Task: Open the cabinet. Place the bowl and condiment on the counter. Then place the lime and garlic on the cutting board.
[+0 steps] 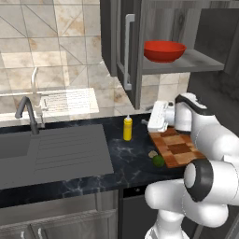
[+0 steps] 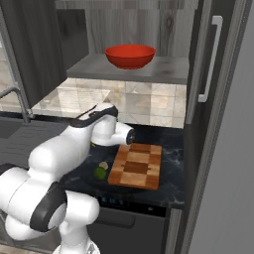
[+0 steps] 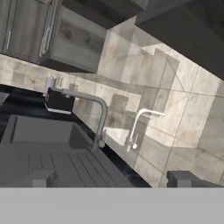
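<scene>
With its doors swung wide, the cabinet shows a pale shelf inside, and the bowl sits upright on that shelf, near its front edge. One long silver bar handle runs down the open left door; in the right base view another handle runs down the open right door.

Below, on the counter, the condiment stands upright with its pointed cap up, apart from the other things and to the left of the cutting board. The cutting board lies flat on the right part of the counter, directly under the cabinet. Just off its near-left corner rest the lime and the garlic — both on the black worktop, not on the wood; the garlic lies just beside the lime on its far-left side, and whether they touch cannot be told.

The arm's white hand hangs over the far-left end of the cutting board, between the board and the condiment. In the hand view the gripper has its two dark fingertips spread far apart with nothing between them — released, holding nothing.

To the left of the counter lies the grey sink and drainboard, with a dark faucet at its far edge. Beige tiled wall rises behind.
</scene>
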